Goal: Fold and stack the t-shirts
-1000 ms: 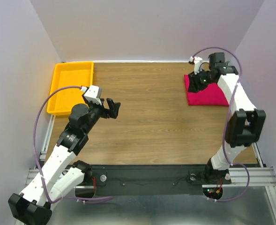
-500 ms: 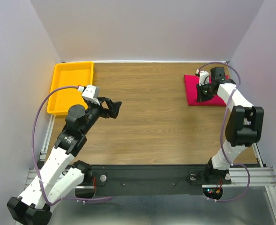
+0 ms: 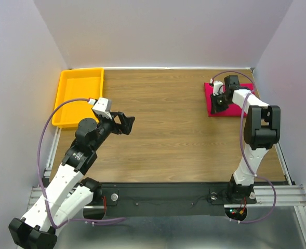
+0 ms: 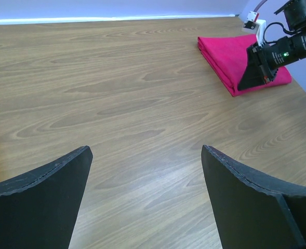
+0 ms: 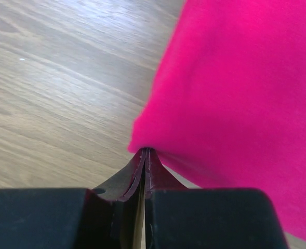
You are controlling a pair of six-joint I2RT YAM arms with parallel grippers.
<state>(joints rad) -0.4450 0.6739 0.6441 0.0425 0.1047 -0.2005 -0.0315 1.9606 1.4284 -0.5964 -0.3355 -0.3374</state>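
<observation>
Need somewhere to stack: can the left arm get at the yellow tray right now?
Probably yes: the yellow tray lies close to the left hand, which is open and holds nothing, and nothing stands between them.

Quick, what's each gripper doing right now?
Left gripper: open, holding nothing.
Right gripper: shut on the edge of the folded red t-shirt.

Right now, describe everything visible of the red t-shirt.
The t-shirt is plain crimson, soft-looking cloth, folded into a flat, layered rectangle with no print showing. It lies on the wooden table at the far right corner. The right arm has its jaws shut on the left edge, pinching the fabric.
</observation>
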